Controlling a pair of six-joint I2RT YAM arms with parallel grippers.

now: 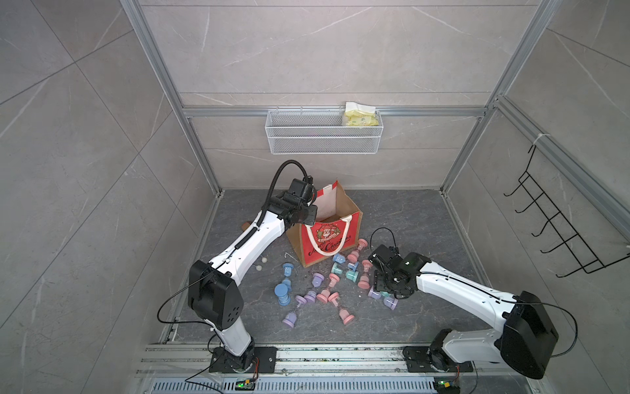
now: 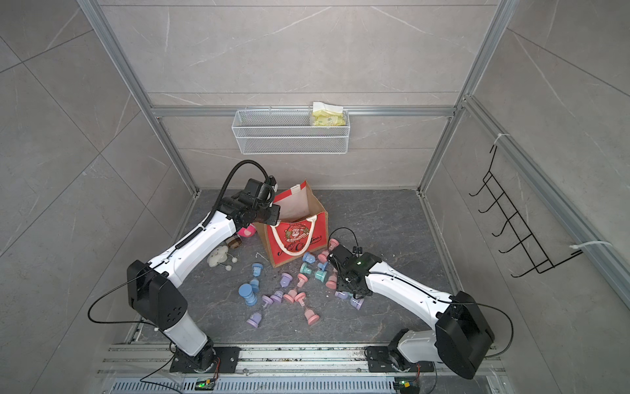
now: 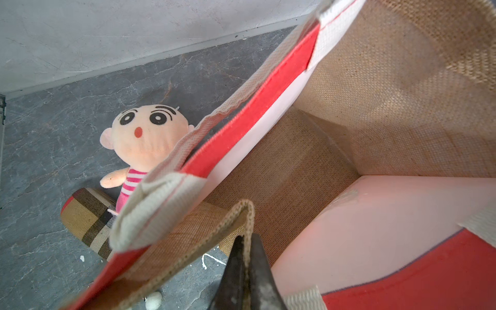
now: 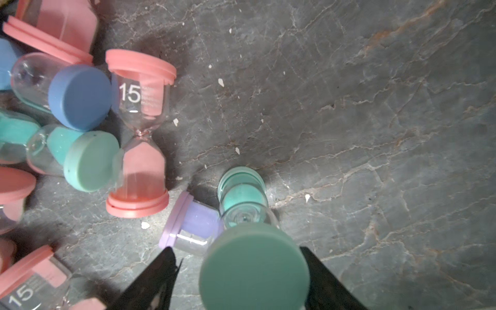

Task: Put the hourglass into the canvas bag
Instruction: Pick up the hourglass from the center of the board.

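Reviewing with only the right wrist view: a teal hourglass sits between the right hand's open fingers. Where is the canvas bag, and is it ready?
Observer: The canvas bag stands upright beyond the scattered hourglasses, mouth open.
Operator: Is anything holding it?
Observer: The left hand is shut on its burlap rim.
Operator: Anything inside yet?
Observer: No hourglass shows in the part of the inside seen from the left wrist.

I work in a robot lab test cell: grey marble-look panels (image 1: 306, 51) set in an aluminium frame (image 1: 238, 112) wall me in on three sides. My left arm (image 1: 250, 244) and right arm (image 1: 456, 290) are bolted to metal rails (image 1: 341, 353) at the front, beside a small lit circuit board (image 1: 245, 384).
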